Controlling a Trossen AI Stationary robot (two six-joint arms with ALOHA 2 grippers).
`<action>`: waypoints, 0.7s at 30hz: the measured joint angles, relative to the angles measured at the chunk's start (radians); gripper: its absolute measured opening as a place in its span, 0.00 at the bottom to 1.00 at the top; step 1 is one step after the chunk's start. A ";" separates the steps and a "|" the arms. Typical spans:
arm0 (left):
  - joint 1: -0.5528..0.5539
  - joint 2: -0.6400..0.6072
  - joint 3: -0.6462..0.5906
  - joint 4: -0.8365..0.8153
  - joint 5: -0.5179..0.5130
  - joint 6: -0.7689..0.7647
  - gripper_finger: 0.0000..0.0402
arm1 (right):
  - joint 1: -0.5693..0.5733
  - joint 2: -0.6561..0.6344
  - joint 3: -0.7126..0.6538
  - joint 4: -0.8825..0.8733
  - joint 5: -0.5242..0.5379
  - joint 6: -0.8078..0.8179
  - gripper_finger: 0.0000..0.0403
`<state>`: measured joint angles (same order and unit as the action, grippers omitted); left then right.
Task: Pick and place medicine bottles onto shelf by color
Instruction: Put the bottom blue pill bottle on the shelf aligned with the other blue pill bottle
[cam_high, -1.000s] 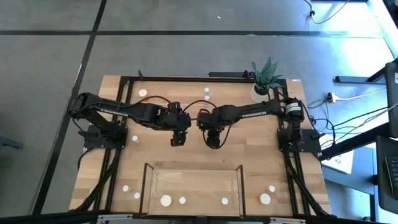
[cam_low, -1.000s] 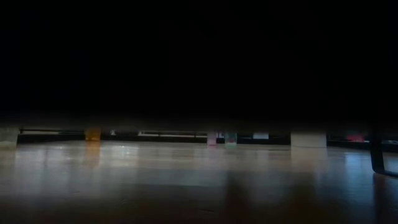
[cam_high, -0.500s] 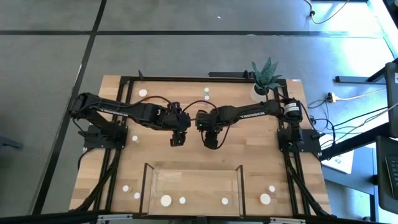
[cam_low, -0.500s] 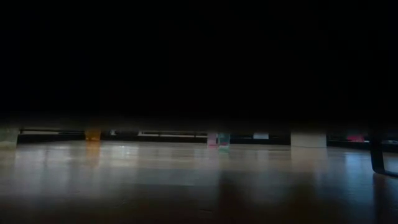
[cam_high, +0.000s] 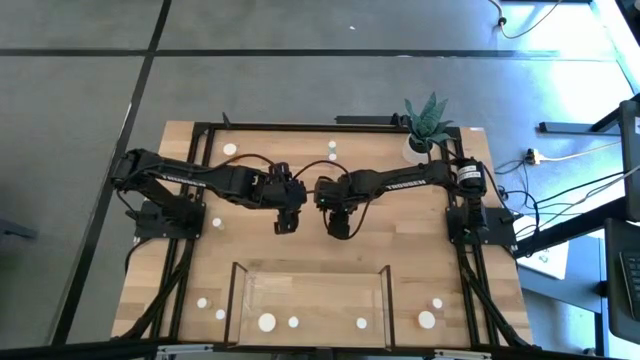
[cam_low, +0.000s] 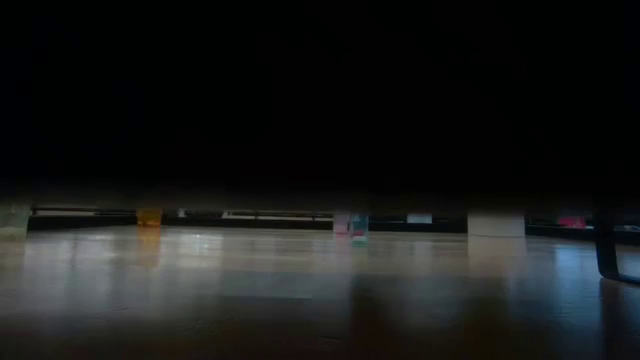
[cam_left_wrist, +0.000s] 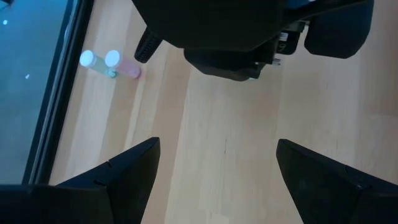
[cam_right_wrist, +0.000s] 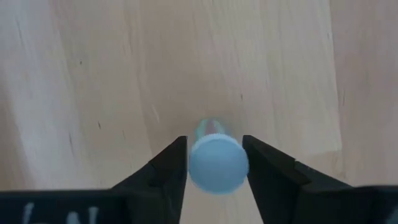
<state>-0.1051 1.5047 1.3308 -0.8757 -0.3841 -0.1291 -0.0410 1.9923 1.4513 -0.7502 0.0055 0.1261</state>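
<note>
A small medicine bottle (cam_right_wrist: 217, 163) with a pale cap and greenish body stands mid-table, and my right gripper (cam_right_wrist: 214, 146) is shut on it from above; in the high view my right gripper (cam_high: 340, 228) hides it. In the low view the same bottle (cam_low: 356, 225) shows at the tabletop. My left gripper (cam_high: 284, 225) hovers just to its left, open, with bare wood between the fingers of my left gripper (cam_left_wrist: 217, 162). The shelf (cam_high: 310, 285) lies at the near edge. Other bottles stand scattered, two of them near the far edge (cam_high: 332, 151). My right gripper has the bottle's cap (cam_right_wrist: 198, 167) between its two fingers, one finger on each side. The fingers (cam_right_wrist: 173, 163) come from above, pointing steeply down. The bottle is upright, and in the low view its lower end (cam_low: 356, 234) is down at the tabletop.
A potted spiky plant (cam_high: 428, 125) stands at the far right corner. White-capped bottles show along the shelf's near part (cam_high: 267, 322), at the near left (cam_high: 202, 301), the near right (cam_high: 427, 320) and the left (cam_high: 217, 223). A teal and a pink bottle (cam_left_wrist: 112, 65) stand beyond my left gripper.
My right gripper and the greenish bottle have shifted a little toward the table's left; the bottle stays upright at the tabletop. My left arm has kept still.
</note>
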 joint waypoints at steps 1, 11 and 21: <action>0.000 0.000 0.000 0.000 0.000 0.000 0.79 | 0.000 0.000 0.000 0.000 0.000 0.000 0.41; 0.000 0.000 0.000 0.000 0.000 0.000 0.79 | -0.002 -0.014 0.000 -0.017 0.000 0.014 0.45; 0.000 0.000 0.000 -0.001 -0.001 -0.001 0.79 | -0.002 -0.069 0.000 -0.046 0.001 0.030 0.45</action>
<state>-0.1051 1.5047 1.3308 -0.8770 -0.3847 -0.1297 -0.0429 1.9233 1.4509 -0.7964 0.0063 0.1562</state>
